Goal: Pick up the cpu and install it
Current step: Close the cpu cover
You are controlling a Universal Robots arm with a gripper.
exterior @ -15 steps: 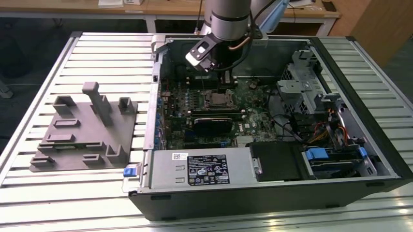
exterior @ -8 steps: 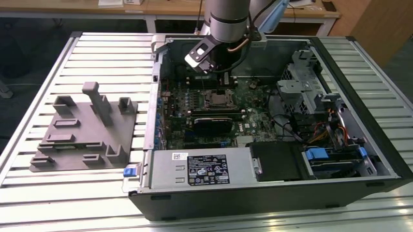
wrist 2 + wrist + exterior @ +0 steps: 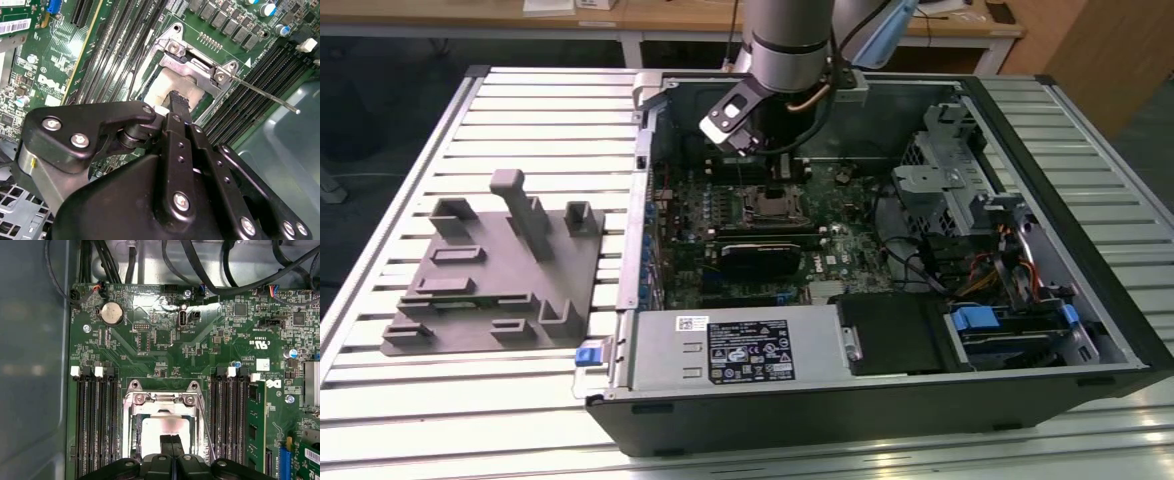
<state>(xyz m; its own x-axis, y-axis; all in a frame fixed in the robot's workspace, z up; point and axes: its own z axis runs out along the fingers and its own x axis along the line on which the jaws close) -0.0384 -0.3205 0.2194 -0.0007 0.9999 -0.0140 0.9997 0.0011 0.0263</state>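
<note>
Zero gap at the gripper (image 3: 170,439): fingers (image 3: 165,445) pinched tip to tip, nothing clamped between. Hangs inside the open computer case (image 3: 881,425), straight over the socket frame (image 3: 134,399) on the green motherboard (image 3: 150,340). Target cpu (image 3: 157,427) lying flat in that socket, pale silver face up, metal frame around it. Fingertips right at the cpu's face in both wrist views; can't tell whether touching or just above. Socket lever (image 3: 260,92) sticking out sideways over the memory slots (image 3: 265,70). Black expansion card (image 3: 761,257) just beside the socket. Grey tray (image 3: 480,290) on the slatted table (image 3: 400,400), to the exterior view's left of the case, well apart from the gripper.
</note>
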